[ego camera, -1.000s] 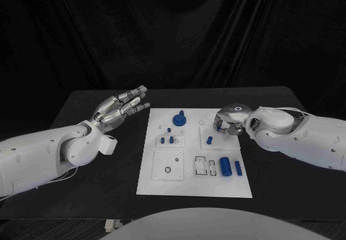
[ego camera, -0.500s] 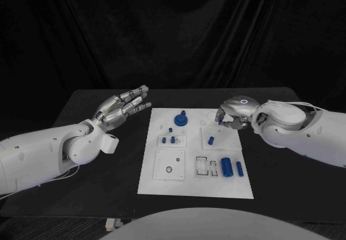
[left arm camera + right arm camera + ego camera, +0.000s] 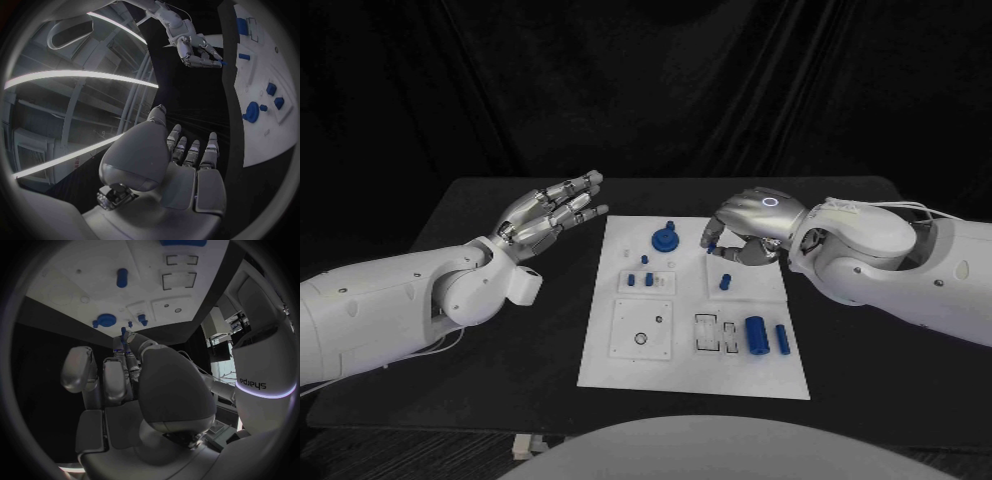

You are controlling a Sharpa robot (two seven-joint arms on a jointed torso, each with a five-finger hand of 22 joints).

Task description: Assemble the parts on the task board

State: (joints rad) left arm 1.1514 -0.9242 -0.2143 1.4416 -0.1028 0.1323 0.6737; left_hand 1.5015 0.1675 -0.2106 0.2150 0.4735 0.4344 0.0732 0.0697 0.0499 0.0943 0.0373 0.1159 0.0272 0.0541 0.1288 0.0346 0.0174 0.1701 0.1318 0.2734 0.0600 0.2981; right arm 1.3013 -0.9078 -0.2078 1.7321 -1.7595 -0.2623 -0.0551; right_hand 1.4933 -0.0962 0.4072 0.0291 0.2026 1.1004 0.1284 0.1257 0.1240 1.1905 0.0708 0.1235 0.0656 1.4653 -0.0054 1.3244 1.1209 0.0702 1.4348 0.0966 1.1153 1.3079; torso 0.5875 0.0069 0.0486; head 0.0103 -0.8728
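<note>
Right hand (image 3: 750, 228) above the far part of the white board (image 3: 692, 372), pinching a small blue peg (image 3: 714, 232) by the fingertips, near the blue round knob (image 3: 665, 239). Left hand (image 3: 554, 210) beside the board, fingers wide, holding nothing.

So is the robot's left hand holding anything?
No, the left hand hovers open beside the task board, fingers spread, nothing in it.

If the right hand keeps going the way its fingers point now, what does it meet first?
Probably the blue round part with the knob near the far edge of the task board. The right hand pinches a small blue part pointing toward it. Height over the board is unclear.
</note>
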